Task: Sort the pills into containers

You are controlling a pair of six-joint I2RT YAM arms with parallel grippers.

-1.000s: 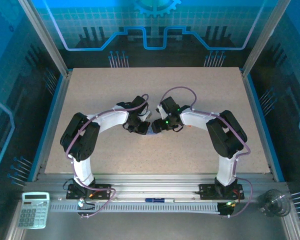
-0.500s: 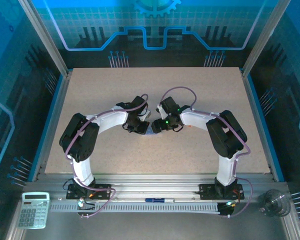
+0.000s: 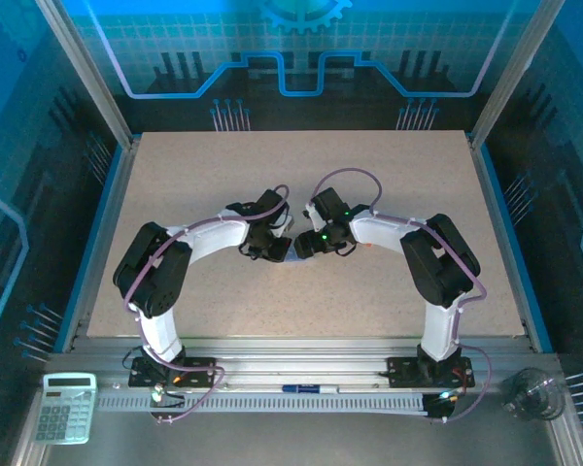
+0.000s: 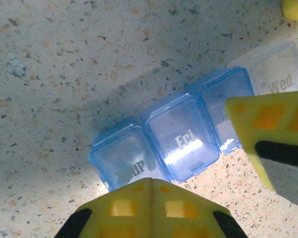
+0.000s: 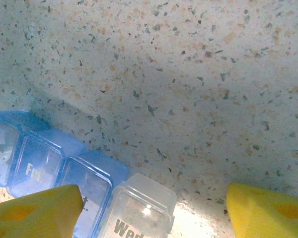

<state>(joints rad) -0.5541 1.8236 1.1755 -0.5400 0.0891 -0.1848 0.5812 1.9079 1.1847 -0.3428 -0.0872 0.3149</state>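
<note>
The left gripper [image 4: 151, 187] is pressed together, with the pill box [image 4: 179, 141] located at its 12 o'clock. The right gripper [image 5: 151, 213] is spread, and the Wed compartment [image 5: 131, 220] is seen between its jaws.

We show two matching arms, the left arm [image 3: 155, 282] and the right arm [image 3: 442, 267]. Each is made of curved white shells joined by bulky black housings and stands on black plates [image 3: 172, 369] at the desk's [image 3: 301, 155] near edge. A thin purple cable [image 3: 342, 174] loops along each arm. Small green lights [image 3: 324, 234] glow on the right arm. The left pincer [image 4: 151, 198] and right pincer [image 5: 154, 198] have bright yellow fingers [image 5: 35, 213] with square recesses and black inserts.
</note>
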